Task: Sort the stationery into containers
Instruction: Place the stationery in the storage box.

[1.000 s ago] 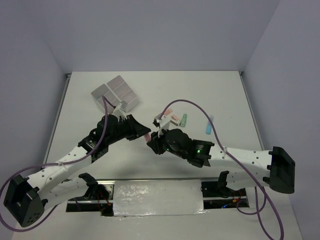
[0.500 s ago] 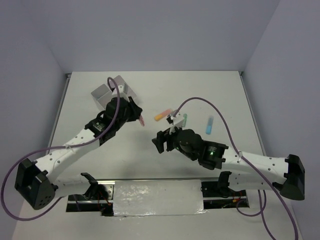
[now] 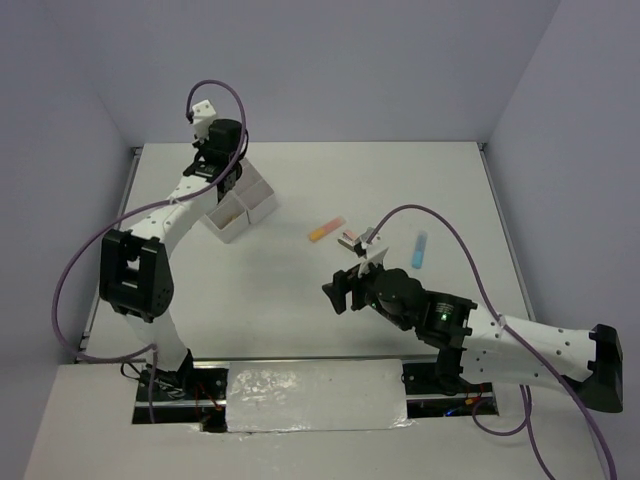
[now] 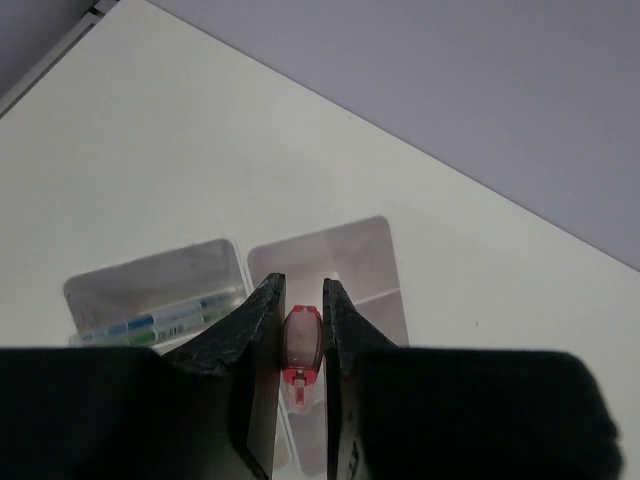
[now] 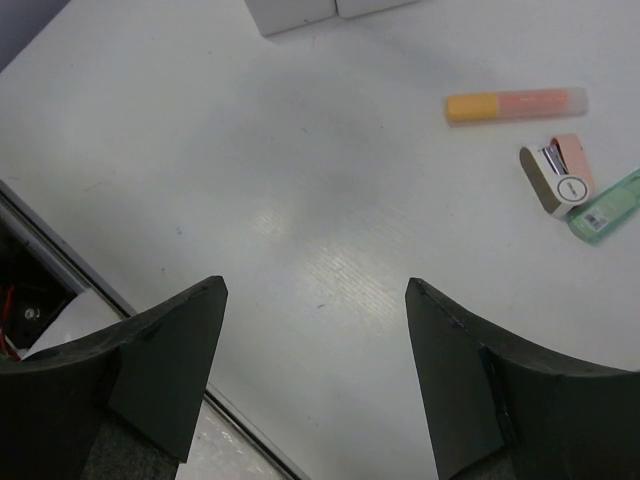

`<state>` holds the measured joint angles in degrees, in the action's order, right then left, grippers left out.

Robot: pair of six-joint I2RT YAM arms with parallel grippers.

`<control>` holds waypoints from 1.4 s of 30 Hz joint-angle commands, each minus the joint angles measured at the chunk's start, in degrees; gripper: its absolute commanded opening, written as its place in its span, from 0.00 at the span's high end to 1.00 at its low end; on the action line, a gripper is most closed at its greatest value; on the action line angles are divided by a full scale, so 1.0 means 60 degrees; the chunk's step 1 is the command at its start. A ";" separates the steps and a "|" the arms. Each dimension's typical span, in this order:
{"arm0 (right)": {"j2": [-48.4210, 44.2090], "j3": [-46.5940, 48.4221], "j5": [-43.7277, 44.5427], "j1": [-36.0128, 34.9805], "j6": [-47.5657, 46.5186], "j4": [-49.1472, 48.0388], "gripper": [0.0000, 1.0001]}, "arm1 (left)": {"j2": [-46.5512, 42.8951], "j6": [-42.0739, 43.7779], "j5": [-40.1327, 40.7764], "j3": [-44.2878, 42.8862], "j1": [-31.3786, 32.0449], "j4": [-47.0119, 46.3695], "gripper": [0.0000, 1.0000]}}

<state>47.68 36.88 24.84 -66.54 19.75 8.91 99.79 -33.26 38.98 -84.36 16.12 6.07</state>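
Observation:
My left gripper [image 3: 224,178] hangs over the white four-compartment container [image 3: 262,206] at the far left. It is shut on a small pink-red stationery piece [image 4: 303,345], held above a compartment [image 4: 345,262]. The neighbouring compartment [image 4: 100,295] holds blue pens and a green item. My right gripper [image 3: 340,293] is open and empty above bare table [image 5: 315,285]. An orange marker [image 3: 326,229] [image 5: 515,104], a small pink-and-white piece [image 3: 349,238] [image 5: 558,176], a green marker [image 5: 610,205] and a light blue marker [image 3: 419,248] lie on the table beyond it.
The table's near edge with a dark gap [image 5: 40,300] shows just below my right gripper. Purple cables loop over both arms [image 3: 420,215]. Walls close in the table at the back and sides.
My left arm has swung from the table's middle to above the container, carrying the pink-red piece. My right arm has shifted slightly to the right, its gripper open.

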 commanded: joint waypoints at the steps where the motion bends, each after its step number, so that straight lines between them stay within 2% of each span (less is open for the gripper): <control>1: -0.0081 -0.0112 0.0020 0.0075 0.0019 0.0024 0.20 | 0.0636 0.0531 0.0548 -0.0646 -0.0123 -0.0863 1.00; 4: 0.0109 -0.0054 0.0035 0.0090 -0.0112 0.0054 0.20 | 0.0887 0.0693 0.0710 -0.0561 -0.0123 -0.1448 1.00; 6: 0.0197 0.0019 -0.0009 0.0119 -0.0185 0.0010 0.20 | 0.0844 0.0868 0.0681 -0.0239 -0.0138 -0.2395 0.93; 9: 0.0373 0.0078 -0.0243 0.0119 -0.0215 -0.0122 0.20 | 0.0727 0.1279 0.0666 0.0347 -0.0152 -0.3482 0.90; 19: 0.1164 0.0342 -0.0361 0.0119 -0.0303 -0.0239 0.20 | 0.1210 0.1529 0.0623 0.0363 -0.0240 -0.3999 0.88; 23: 0.1355 0.0430 -0.0375 0.0119 -0.0318 -0.0283 0.20 | 0.1371 0.1529 0.0622 0.0392 -0.0314 -0.4072 0.78; 30: 0.1560 0.0533 -0.0361 0.0119 -0.0332 -0.0225 0.20 | 0.1767 0.1616 0.0462 0.0291 -0.0562 -0.4292 0.72; 31: 0.1575 0.0532 -0.0375 0.0119 -0.0318 -0.0210 0.20 | 0.1840 0.1602 0.0505 0.0261 -0.0563 -0.4249 0.70; 37: 0.1662 0.0576 -0.0521 0.0133 -0.0259 -0.0166 0.20 | 0.1782 0.1354 0.0329 0.0261 -0.0577 -0.4117 0.33; 40: 0.1765 0.0678 -0.0508 0.0206 -0.0128 0.0038 0.20 | 0.1636 0.1192 0.0183 0.0319 -0.0563 -0.4057 0.24; 42: 0.1794 0.0737 -0.0463 0.0396 0.0120 0.0242 0.20 | 0.1344 0.0988 0.0081 0.0363 -0.0563 -0.3854 0.22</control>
<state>58.33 37.98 21.61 -65.58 18.65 9.96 111.09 -25.30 40.42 -81.43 12.78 -15.84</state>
